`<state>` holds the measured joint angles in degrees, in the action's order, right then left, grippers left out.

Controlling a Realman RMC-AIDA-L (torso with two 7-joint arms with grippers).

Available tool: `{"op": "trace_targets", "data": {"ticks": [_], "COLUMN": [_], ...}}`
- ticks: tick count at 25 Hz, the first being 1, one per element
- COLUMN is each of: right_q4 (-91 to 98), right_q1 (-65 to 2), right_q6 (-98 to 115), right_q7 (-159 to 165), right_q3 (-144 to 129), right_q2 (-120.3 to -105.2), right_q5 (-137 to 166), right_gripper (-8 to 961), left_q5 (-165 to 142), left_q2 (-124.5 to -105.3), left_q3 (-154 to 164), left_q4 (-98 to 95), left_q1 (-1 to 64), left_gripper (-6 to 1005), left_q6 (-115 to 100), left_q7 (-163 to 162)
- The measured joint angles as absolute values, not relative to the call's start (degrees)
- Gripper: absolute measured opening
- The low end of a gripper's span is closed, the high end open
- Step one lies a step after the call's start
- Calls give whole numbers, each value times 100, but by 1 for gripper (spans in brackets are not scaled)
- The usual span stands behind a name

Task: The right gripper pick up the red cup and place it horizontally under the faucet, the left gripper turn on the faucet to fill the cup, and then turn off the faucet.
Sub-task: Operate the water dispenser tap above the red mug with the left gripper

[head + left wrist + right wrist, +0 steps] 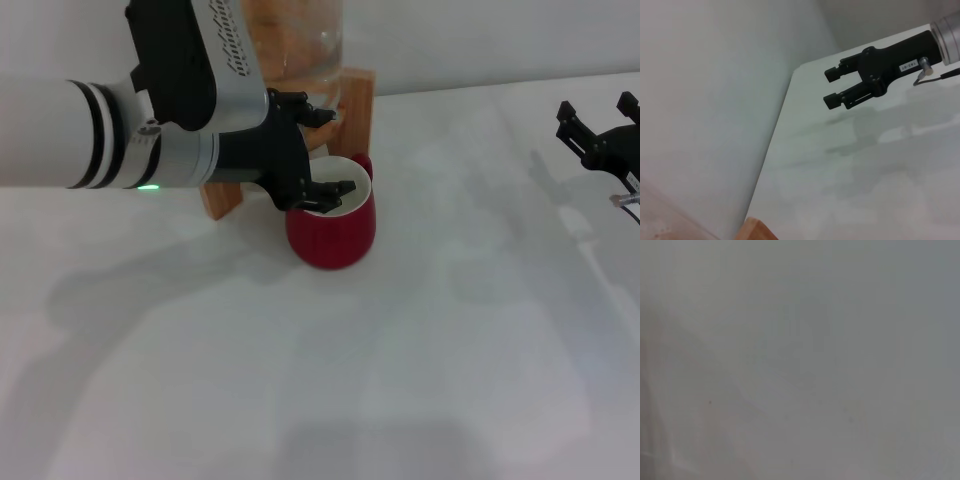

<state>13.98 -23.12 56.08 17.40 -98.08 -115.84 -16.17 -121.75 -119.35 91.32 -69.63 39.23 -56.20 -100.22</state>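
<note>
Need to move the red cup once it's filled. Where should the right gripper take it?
Probably the right-hand wall and rim of the red cup, coming from the right gripper's side. The cup stands upright, mouth open, and the left gripper crowds its left and rear.

L arm reached across w/ green light lit, left gripper point(318, 150) over the red cup point(333, 232), fingers spread, one above the cup's rim. Right gripper point(598, 112) parked well right of the cup, fingers point(832, 75) apart, empty.
</note>
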Motion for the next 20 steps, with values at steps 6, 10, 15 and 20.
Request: {"op": "trace_targets", "data": {"ticks": [6, 10, 15, 20], "right_q4": [1397, 1397, 1398, 1401], "right_q1": [-2311, -2311, -2313, -2317], "right_q6": [5611, 5616, 5617, 5618], "right_q7": [1740, 1740, 1740, 1740], "right_q3": [-9814, -9817, -9809, -9801], "right_q2": [-11584, -11584, -11584, -11584], "right_q5": [-1617, -1617, -1617, -1617], "right_gripper": [830, 830, 829, 829], "left_q5": [-12163, -12163, -12144, -11930], "left_q2": [-11943, -11944, -11951, -11953], "left_q3": [9146, 9168, 9177, 9184], "left_q4": [-6884, -6882, -6873, -6702], "left_q1": [4005, 4029, 4044, 4127], "left_gripper": [813, 813, 813, 813], "left_q6": [-5544, -5542, -5499, -5442], "left_q7": [-10002, -10001, -9967, -9820]}}
